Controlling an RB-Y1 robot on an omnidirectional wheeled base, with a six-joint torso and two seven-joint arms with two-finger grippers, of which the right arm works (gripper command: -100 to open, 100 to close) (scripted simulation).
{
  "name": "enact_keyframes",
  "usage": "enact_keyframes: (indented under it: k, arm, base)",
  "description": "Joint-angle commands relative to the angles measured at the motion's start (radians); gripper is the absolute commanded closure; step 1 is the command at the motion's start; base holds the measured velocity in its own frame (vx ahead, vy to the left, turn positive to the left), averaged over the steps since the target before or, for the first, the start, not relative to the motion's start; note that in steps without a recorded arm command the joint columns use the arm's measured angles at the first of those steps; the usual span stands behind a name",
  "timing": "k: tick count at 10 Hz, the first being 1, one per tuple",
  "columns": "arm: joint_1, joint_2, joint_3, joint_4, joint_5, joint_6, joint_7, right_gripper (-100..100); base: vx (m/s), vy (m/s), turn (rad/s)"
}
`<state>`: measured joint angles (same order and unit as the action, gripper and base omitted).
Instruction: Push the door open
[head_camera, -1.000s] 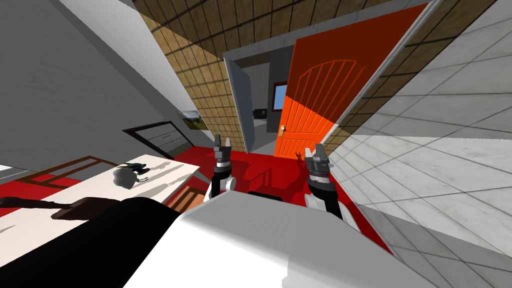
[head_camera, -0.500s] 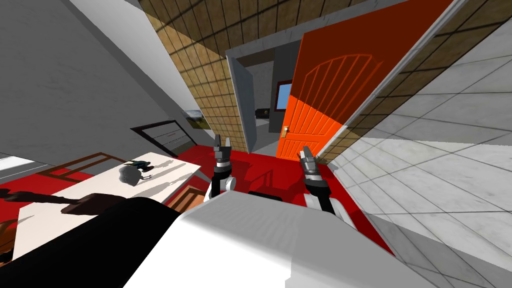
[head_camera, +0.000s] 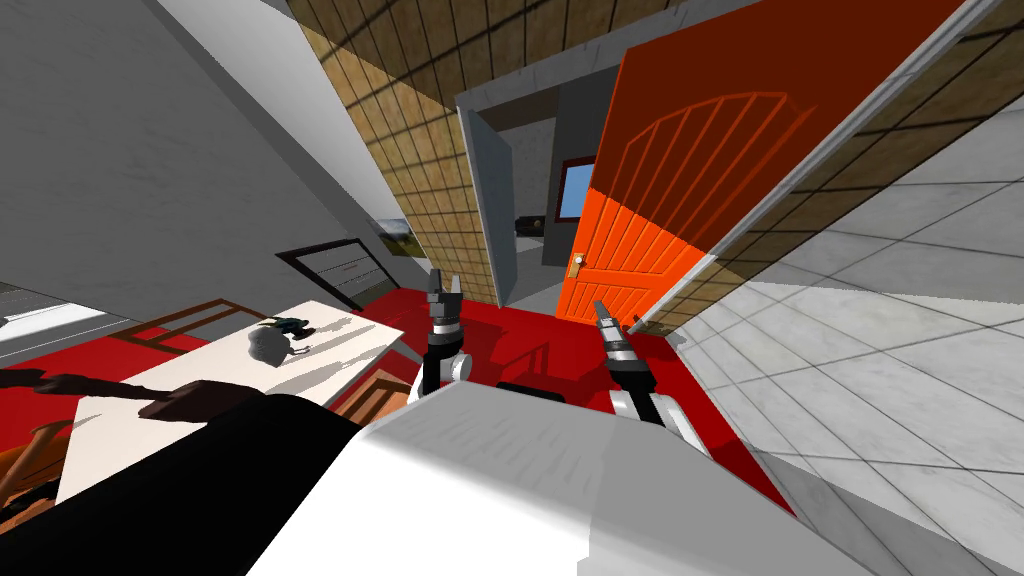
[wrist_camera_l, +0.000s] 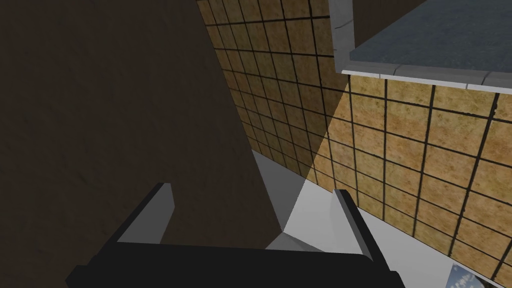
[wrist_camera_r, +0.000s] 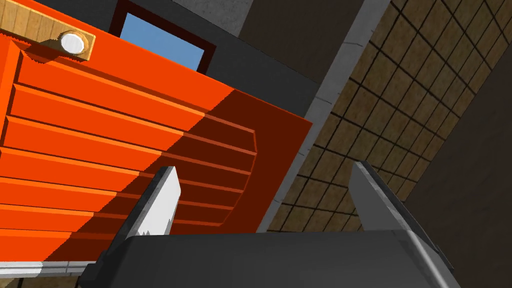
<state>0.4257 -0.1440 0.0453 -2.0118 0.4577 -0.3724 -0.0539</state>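
Starting at the left, a white surface (head_camera: 340, 335) carries a small grey object (head_camera: 266, 342), and the left gripper (head_camera: 443, 288) hangs released and empty over the red floor (head_camera: 540, 345), well apart from the work. Further right the orange door (head_camera: 640, 240) stands ajar, hinged on its right side, with the right gripper (head_camera: 601, 308) likewise spread wide and empty before its lower slats, perhaps not touching. I judge the panel rigid and free-swinging, best pushed flat near the knob (head_camera: 577, 262) edge, away from the hinges.
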Motion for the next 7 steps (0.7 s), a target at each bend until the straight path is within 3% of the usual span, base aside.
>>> enact_keyframes:
  k: [1,2,5,6,7]
  arm:
    - [-0.022,-0.011,0.0,0.044,0.05,0.037,0.013,-100]
    - [-0.022,-0.011,0.0,0.044,0.063,0.037,0.013,-100]
    - [-0.05,-0.046,-0.007,0.123,0.165,0.103,0.033,-100]
    - [-0.05,-0.046,-0.007,0.123,0.185,0.103,0.033,-100]
    - [-0.059,-0.058,-0.01,0.151,0.218,0.127,0.04,-100]
  base:
    - [0.068,0.005,0.12]
    - [0.057,-0.007,0.043]
    - [0.074,0.001,0.109]
    - [0.069,-0.006,0.025]
    - [0.06,-0.005,0.079]
